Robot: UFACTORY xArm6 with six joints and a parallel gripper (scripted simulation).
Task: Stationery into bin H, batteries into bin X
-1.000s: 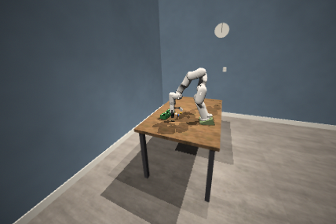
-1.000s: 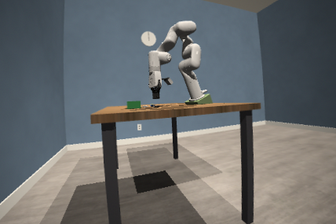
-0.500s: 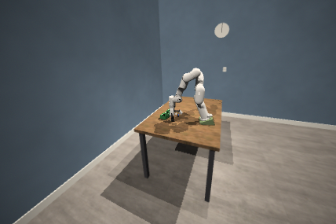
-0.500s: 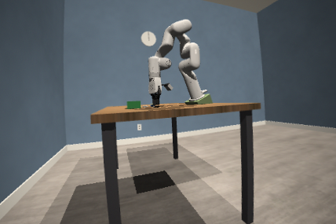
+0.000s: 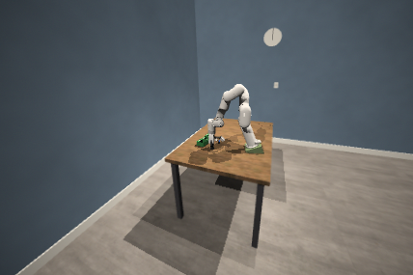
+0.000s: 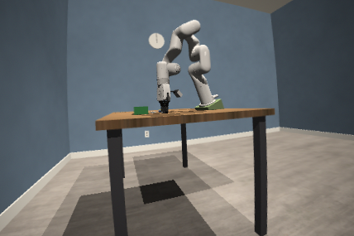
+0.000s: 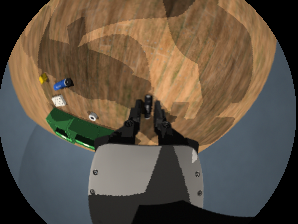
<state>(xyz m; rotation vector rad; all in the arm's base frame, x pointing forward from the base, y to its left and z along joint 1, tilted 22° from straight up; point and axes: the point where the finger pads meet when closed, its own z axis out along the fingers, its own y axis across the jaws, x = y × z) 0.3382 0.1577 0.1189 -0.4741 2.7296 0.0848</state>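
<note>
White arm arched over the table, gripper pointing straight down

From its base (image 5: 254, 149) (image 6: 219, 104) on the right, the arm (image 5: 245, 115) (image 6: 175, 45) climbs, bends over at the top and drops to the left; the wrist (image 5: 211, 125) (image 6: 162, 70) stands upright over the tabletop. The gripper (image 5: 211, 146) (image 6: 165, 110) (image 7: 147, 107) hangs low, close to the wood, its two black fingers parted by a narrow gap, one on either side of a small dark piece.

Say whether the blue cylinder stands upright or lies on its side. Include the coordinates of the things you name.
On its side: in the wrist view, the blue cylinder (image 7: 61, 84) shows its long flank.
</note>
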